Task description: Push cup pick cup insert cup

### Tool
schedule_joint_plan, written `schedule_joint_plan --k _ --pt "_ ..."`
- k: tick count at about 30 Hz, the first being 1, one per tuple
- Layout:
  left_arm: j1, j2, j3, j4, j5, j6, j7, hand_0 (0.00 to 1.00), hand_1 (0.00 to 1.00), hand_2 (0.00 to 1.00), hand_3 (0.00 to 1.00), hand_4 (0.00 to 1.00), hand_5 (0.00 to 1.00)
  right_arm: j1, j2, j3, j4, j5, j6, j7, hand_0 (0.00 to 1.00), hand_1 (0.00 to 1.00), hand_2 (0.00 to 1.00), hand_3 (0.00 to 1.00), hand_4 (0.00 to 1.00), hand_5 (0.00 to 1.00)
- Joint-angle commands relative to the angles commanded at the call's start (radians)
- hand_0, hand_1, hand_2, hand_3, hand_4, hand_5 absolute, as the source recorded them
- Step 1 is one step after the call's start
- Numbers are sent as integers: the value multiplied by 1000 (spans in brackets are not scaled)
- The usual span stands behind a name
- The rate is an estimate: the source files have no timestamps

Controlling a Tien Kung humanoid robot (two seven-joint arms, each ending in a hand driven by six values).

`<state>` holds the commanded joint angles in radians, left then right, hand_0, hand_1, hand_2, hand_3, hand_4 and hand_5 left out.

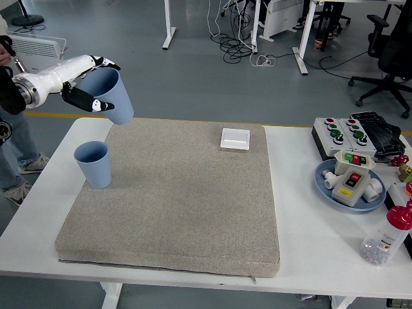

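Observation:
My left hand (95, 82) is raised high above the table's far left corner, shut on a blue cup (112, 96) that hangs tilted in the air. A second blue cup (93, 165) stands upright on the left part of the grey mat (180, 199), below the held one and a little to its left. The white forearm (48, 78) comes in from the left edge. My right arm does not show.
A small white box (235, 138) lies at the mat's far edge. On the right stand a button box (344, 134), a blue plate (328, 188) with parts, and a red-capped bottle (386, 235). A person's legs (13, 138) are at the far left.

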<state>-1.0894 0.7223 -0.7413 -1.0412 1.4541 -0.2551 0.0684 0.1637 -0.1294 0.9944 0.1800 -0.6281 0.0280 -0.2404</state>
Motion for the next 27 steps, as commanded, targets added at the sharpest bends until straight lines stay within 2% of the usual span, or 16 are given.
schedule_joint_plan --k 6,8,15,20,27 --pt "13 -20 25 100 22 -1 1 574 398 404 359 510 2 -1 3 -4 0 2 -1 0 782 722 728 631 310 579" --pt "17 -21 36 113 28 -1 2 574 398 404 359 510 2 -1 4 -3 0 1 -1 0 782 722 728 631 310 579" --pt "32 -16 53 115 46 -14 22 586 405 407 366 482 2 -3 7 -7 0 6 0 1 781 723 728 631 310 580" --pt "44 -9 49 91 35 -22 37 590 408 409 367 487 2 -3 8 -6 0 4 0 0 781 722 728 631 309 580" --pt "44 -18 75 85 36 -25 42 592 410 409 369 491 2 -3 8 -6 0 1 0 -1 782 722 728 631 309 581"
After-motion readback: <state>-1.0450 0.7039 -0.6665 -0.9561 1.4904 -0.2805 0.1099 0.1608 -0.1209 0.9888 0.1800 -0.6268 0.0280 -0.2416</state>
